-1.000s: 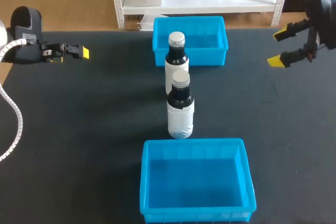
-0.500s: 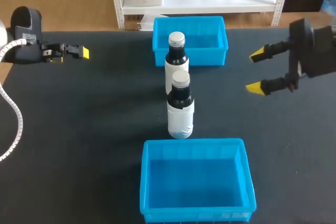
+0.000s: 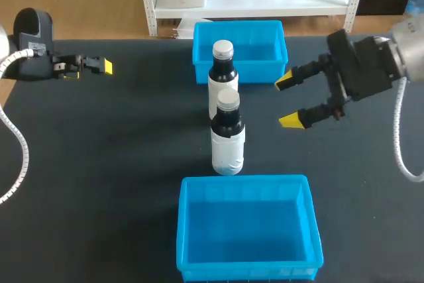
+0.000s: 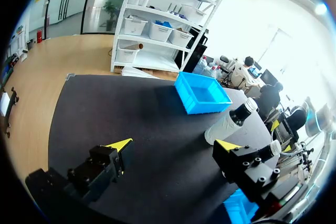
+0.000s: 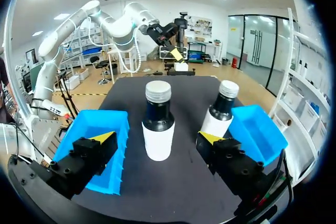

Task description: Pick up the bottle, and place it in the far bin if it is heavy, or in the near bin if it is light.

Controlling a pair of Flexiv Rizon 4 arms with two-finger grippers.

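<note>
Two dark bottles with white labels and grey caps stand upright mid-table: the near bottle (image 3: 227, 134) and the far bottle (image 3: 223, 69). The far blue bin (image 3: 265, 73) is just behind them, and the near blue bin (image 3: 245, 181) is in front. My right gripper (image 3: 287, 102) hovers open to the right of the bottles, apart from both. In the right wrist view the near bottle (image 5: 158, 116) stands ahead of that gripper (image 5: 156, 137), centred on its gap, with the far bottle (image 5: 220, 109) beside it. My left gripper (image 3: 99, 66) is open at the table's far left, holding nothing.
Both bins look empty. The left wrist view shows its gripper (image 4: 173, 145) over bare black table (image 4: 131, 108), with the far bin (image 4: 202, 94) and a bottle (image 4: 231, 121) ahead. The wide dark table has bare stretches to the left and right of the bottles.
My right arm has swung in from the far right edge toward the bottles, dropping lower, its gripper staying open. The left arm and both bottles have not moved.
</note>
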